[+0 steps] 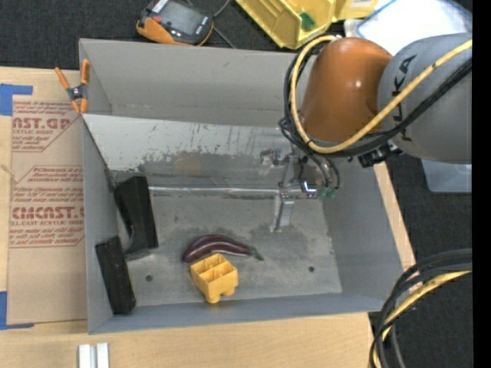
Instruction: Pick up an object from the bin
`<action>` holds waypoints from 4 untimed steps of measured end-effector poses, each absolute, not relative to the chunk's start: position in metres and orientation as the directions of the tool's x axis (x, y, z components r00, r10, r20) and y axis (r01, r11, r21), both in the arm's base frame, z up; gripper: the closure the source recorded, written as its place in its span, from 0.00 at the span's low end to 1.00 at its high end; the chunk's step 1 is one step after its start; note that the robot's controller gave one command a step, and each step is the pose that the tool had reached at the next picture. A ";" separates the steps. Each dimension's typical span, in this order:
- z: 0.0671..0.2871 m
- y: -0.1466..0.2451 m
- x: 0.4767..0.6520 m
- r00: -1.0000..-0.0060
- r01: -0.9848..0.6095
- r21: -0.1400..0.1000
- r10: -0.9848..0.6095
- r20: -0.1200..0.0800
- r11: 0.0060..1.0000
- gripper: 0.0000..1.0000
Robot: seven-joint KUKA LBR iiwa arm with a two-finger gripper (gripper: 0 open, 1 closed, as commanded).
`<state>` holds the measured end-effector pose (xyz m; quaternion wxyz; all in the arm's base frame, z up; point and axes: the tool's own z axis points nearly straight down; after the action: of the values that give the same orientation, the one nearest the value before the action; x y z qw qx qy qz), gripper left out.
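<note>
**A:** Grey metal bin [230, 83], scuffed floor, not much in it. What lies nearest to us?

**B:** Along the front wall there is a long black block [115, 276] in the left corner. A yellow plastic piece with small open compartments [214, 276] sits near the middle. Just behind the yellow piece, close enough that I can't say whether they touch, a dark purple toy aubergine [219, 246] lies on its side.

**A:** And further back?

**B:** A second black block [136, 215] by the left wall, just behind the first. Then comes the gripper [281, 222], right of centre, low over bare floor and apart from the aubergine's tip. Beyond it rises the wrist's orange cover [341, 90], ringed by a yellow cable.

**A:** Is the claw spread or pressed together?

**B:** I cannot tell; from this angle it reads as one thin metal shape. I see nothing pinched in it.

**A:** So which step is this?

**B:** The approach, I'd judge. All four things lie on the floor, so nothing has been picked. The aubergine and the yellow piece are the nearest candidates, both to the gripper's left in this view.

**A:** What does the next move call for?

**B:** Probably a shift over one of them, lining up across its narrow width, then lowering and closing. The aubergine is smooth and curved, so it may roll, while the yellow piece's thin walls offer an edge to grip.
</note>
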<state>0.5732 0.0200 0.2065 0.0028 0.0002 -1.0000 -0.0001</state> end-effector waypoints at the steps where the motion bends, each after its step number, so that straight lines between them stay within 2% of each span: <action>1: 0.211 0.020 0.575 -1.000 0.000 0.001 0.000 -0.002 1.000 0.00; 2: 0.079 0.094 0.568 -0.997 -0.077 0.001 -0.077 -0.005 0.997 0.00; 3: 0.164 0.105 0.551 -0.999 -0.047 0.002 -0.047 -0.020 0.999 0.00; 4: 0.068 0.101 0.559 -0.997 -0.079 0.001 -0.079 0.006 0.997 0.00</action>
<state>0.5589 0.1006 0.0684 0.0029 0.0396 -0.9992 -0.0006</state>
